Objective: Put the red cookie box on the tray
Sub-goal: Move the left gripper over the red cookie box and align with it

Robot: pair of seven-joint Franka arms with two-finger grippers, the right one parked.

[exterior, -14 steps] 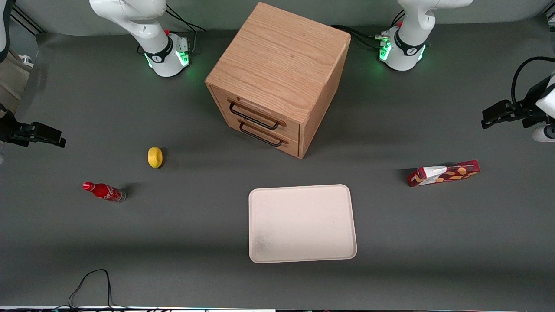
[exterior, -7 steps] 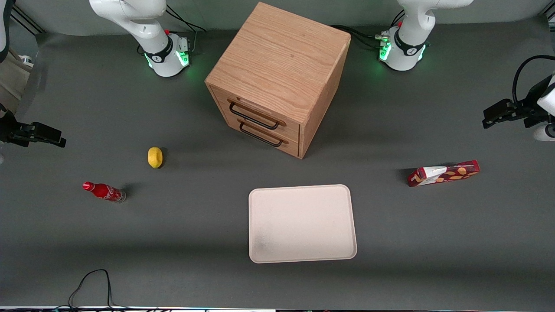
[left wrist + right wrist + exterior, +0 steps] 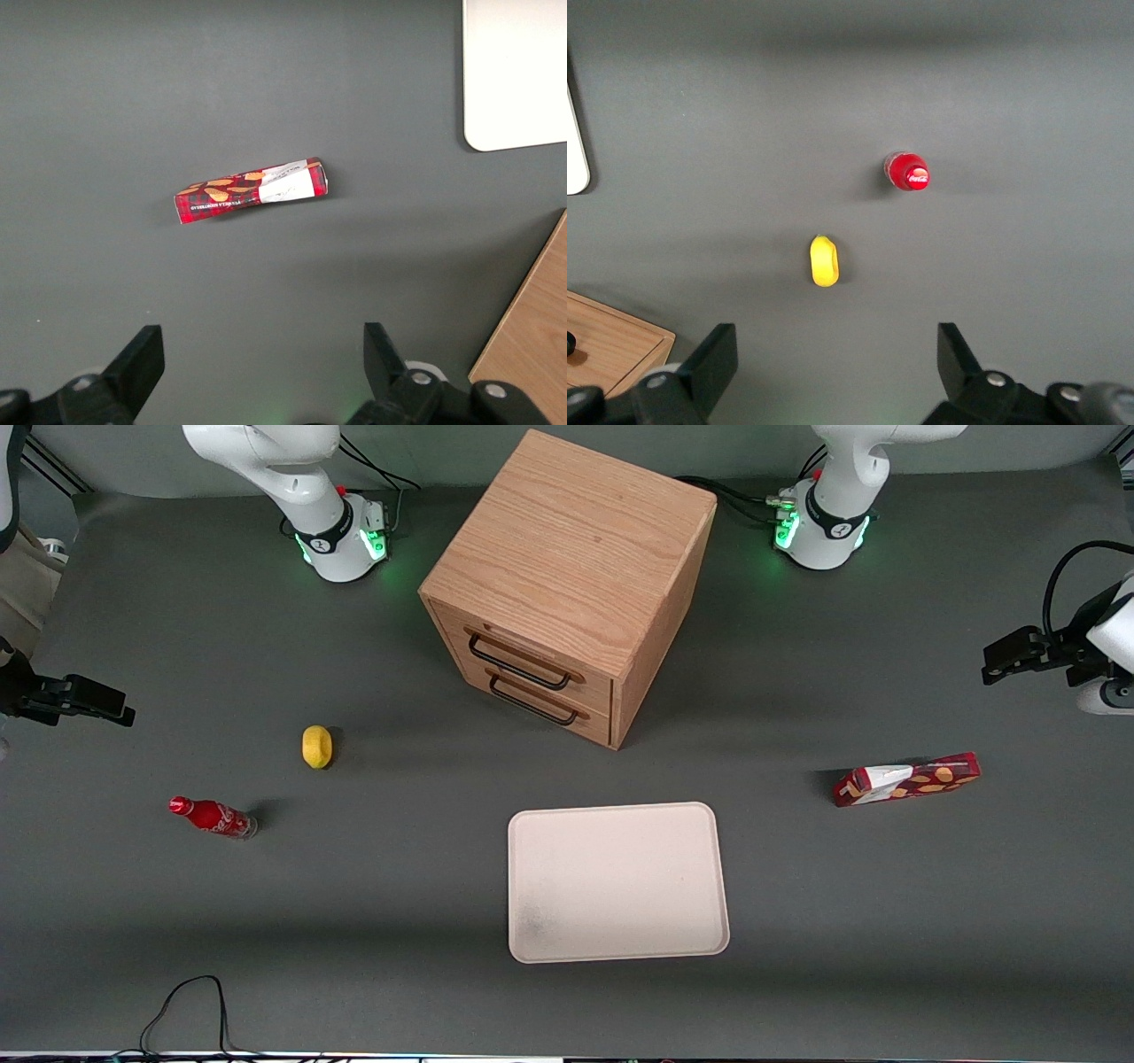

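Lying flat on the table (image 3: pixel 886 921), the red cookie box (image 3: pixel 905 779) is well apart from the tray (image 3: pixel 617 882), toward working arm's end. Gripper (image 3: pixel 261 367) hovers above w/ fingers (image 3: pixel 137 359) spread, holding nothing.

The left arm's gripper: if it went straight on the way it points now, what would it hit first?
Probably bare table. The open gripper hangs above it, the red cookie box slightly ahead of its line, though depth is unclear.
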